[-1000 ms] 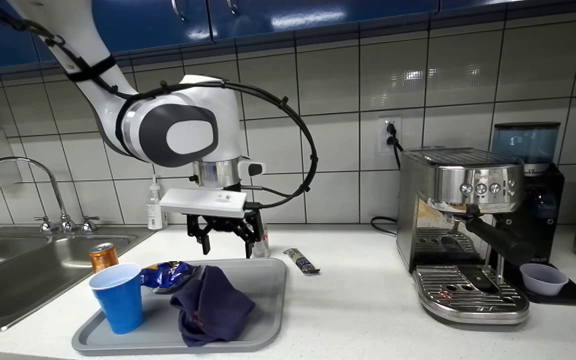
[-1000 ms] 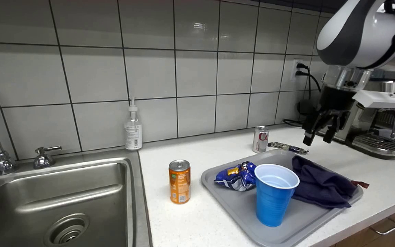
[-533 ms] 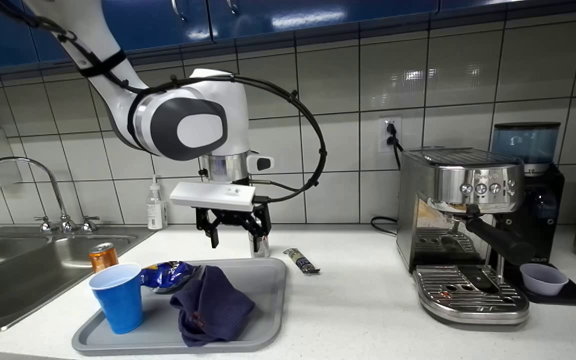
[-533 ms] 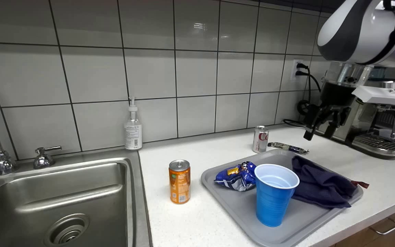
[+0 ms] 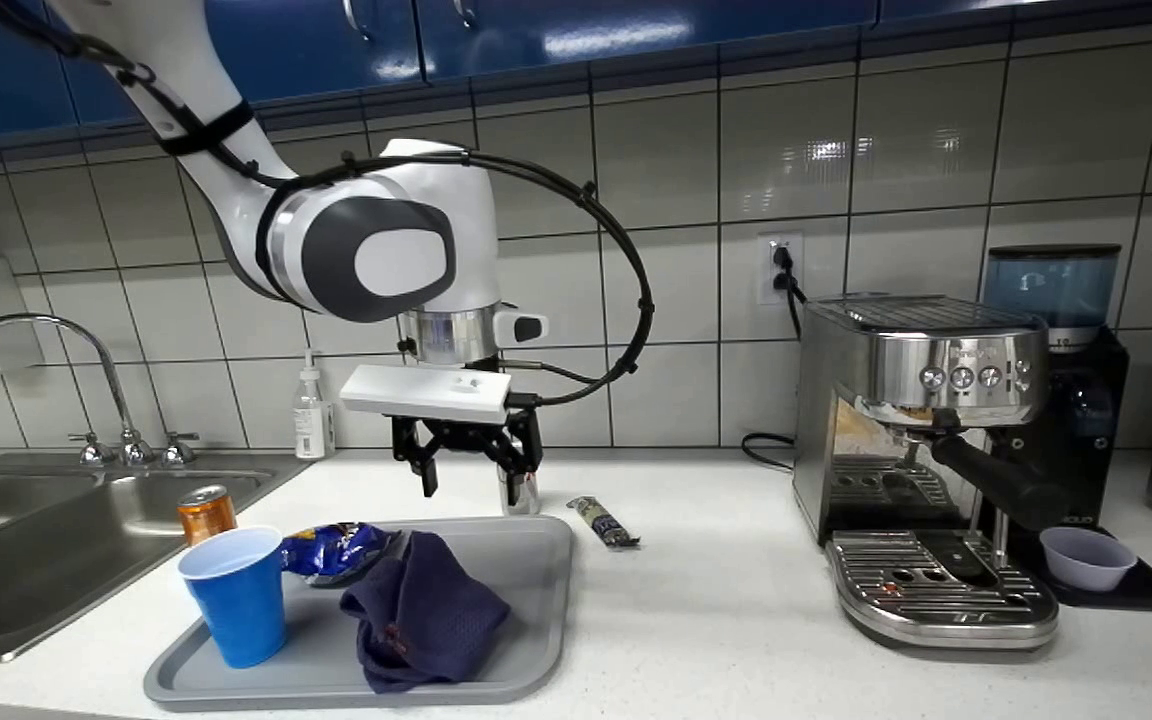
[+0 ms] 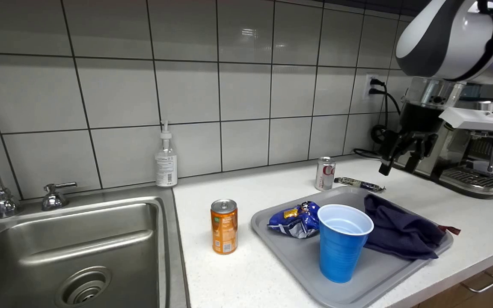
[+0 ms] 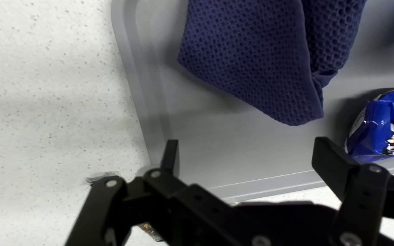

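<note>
My gripper (image 5: 471,492) hangs in the air above the back part of the grey tray (image 5: 548,640), its fingers spread wide with nothing between them. In the wrist view the gripper (image 7: 247,145) spans bare tray surface. A dark blue textured cloth (image 7: 251,54) lies crumpled on the tray just beyond the fingertips. Close to one finger in that view is a shiny blue snack bag (image 7: 385,130). A blue plastic cup (image 6: 341,252) stands upright on the tray beside the bag. Behind the gripper, a silver can (image 6: 325,174) stands on the counter, partly hidden in an exterior view.
A wrapped bar (image 5: 604,522) lies on the counter past the tray's corner. An orange can (image 6: 224,226) stands between tray and sink (image 6: 92,239). A soap bottle (image 6: 166,162) is against the tiled wall. An espresso machine (image 5: 926,370) and a small pale bowl (image 5: 1086,560) stand farther along.
During the first half second the arm shifted slightly toward the espresso machine and rose a little. Since then it has held still. The fingers stayed apart, and the objects have not moved.
</note>
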